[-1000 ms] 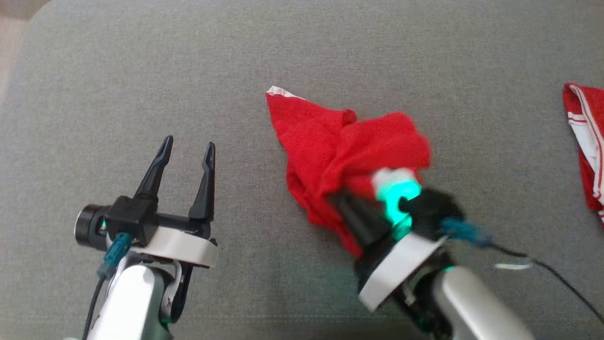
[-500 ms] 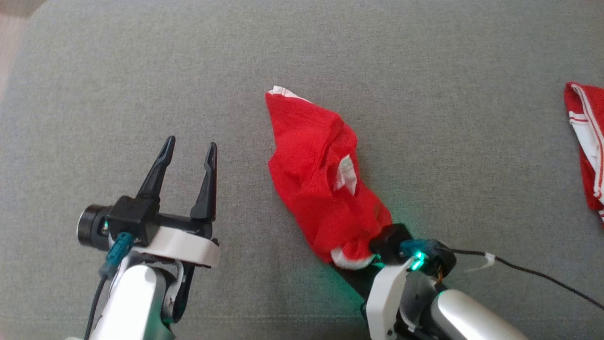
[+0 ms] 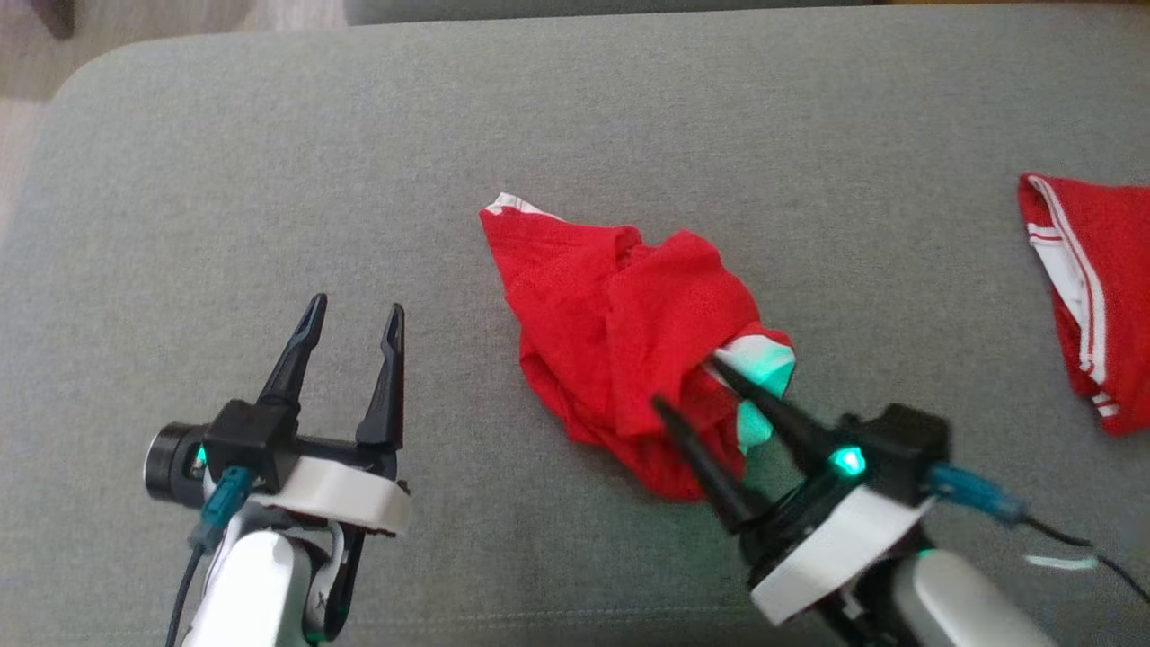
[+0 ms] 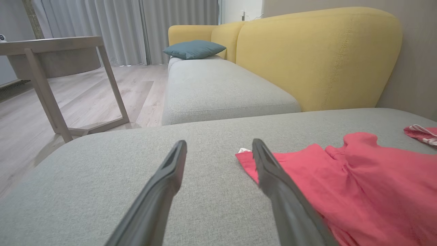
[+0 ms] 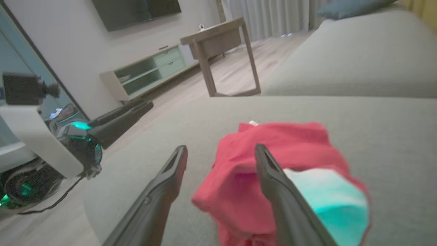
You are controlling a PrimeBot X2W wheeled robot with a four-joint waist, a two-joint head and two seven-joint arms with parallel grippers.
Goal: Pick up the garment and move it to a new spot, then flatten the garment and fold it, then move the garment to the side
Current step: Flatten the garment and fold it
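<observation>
A red garment (image 3: 620,332) with white trim lies crumpled in a heap on the grey cushion (image 3: 575,117), at the middle of the head view. My right gripper (image 3: 687,385) stands open at the heap's near right edge, its fingers over the cloth and holding nothing. In the right wrist view the garment (image 5: 273,150) sits between the spread fingers (image 5: 170,174) and under the right one. My left gripper (image 3: 352,310) is open and empty, off to the left of the garment. The left wrist view has the garment (image 4: 358,184) to the right of the fingers (image 4: 273,177).
A second red piece with white stripes (image 3: 1087,288) lies at the cushion's far right. Beyond the cushion stand a yellow sofa back (image 4: 317,51), a wooden table (image 4: 51,48) and wooden floor. The cushion's left edge (image 3: 36,180) drops to the floor.
My right gripper has opened and let go of the garment, which has settled into a heap. The head camera has tilted, shifting the whole picture. My left gripper has stayed put.
</observation>
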